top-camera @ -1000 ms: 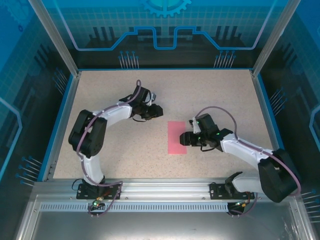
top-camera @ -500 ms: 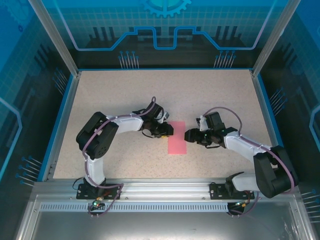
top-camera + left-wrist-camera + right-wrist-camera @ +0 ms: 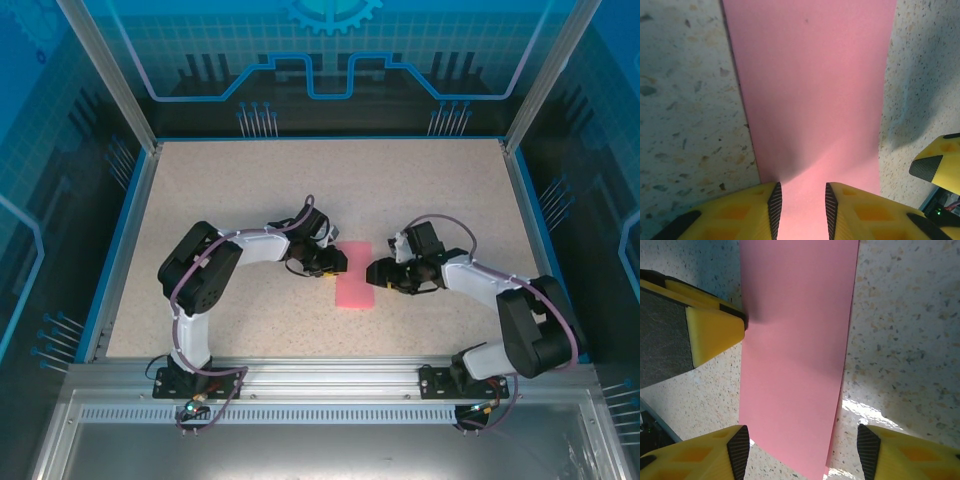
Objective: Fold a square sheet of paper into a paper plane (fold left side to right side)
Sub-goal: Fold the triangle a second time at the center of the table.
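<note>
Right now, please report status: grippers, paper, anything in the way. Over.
Left gripper narrowly open at the left long edge of pink paper. Right gripper wide open, beside its right long edge. Paper flat on table, a narrow strip. No obstruction seen.

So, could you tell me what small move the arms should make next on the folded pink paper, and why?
Probably keep the left gripper still and move and close the right one at the thin pink folded paper sheet: the left one's narrowly parted jaws are already down at the left long edge, while the open right gripper is beside the sheet's right long edge.
</note>
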Action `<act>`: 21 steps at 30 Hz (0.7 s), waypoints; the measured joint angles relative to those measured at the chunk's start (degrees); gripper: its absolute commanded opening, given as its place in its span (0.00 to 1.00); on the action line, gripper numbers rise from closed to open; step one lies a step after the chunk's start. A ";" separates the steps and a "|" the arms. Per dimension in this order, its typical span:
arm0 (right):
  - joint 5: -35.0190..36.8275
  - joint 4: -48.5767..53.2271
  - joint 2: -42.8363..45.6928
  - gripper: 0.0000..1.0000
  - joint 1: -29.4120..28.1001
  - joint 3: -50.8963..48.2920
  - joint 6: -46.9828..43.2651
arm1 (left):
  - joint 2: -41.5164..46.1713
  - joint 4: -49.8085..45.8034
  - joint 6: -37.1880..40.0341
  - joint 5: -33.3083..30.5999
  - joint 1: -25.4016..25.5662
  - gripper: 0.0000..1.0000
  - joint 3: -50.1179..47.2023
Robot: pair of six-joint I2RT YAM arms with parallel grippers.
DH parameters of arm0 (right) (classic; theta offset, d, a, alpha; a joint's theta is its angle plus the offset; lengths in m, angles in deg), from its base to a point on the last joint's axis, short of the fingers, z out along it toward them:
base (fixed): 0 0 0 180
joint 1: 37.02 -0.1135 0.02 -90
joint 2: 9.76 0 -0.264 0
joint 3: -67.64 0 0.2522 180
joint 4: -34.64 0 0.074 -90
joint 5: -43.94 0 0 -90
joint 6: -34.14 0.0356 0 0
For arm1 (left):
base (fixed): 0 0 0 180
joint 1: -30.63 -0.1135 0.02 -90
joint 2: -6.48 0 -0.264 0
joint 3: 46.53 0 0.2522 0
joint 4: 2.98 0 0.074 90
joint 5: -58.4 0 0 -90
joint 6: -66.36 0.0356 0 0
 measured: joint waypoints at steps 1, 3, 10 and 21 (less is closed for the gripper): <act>-0.15 0.20 -0.50 0.58 0.00 0.39 0.17 | 0.00 0.02 0.00 -0.02 0.00 0.33 0.00; -0.59 0.28 -1.70 0.57 0.00 1.09 0.52 | 0.00 0.04 0.00 -0.02 0.00 0.33 0.00; -1.77 0.74 -5.20 0.53 0.00 1.79 2.19 | 0.00 0.07 0.00 -0.26 0.11 0.33 -0.02; -3.17 0.63 -7.76 0.47 -0.81 2.03 4.11 | 0.00 0.17 0.00 -0.26 0.11 0.33 -0.11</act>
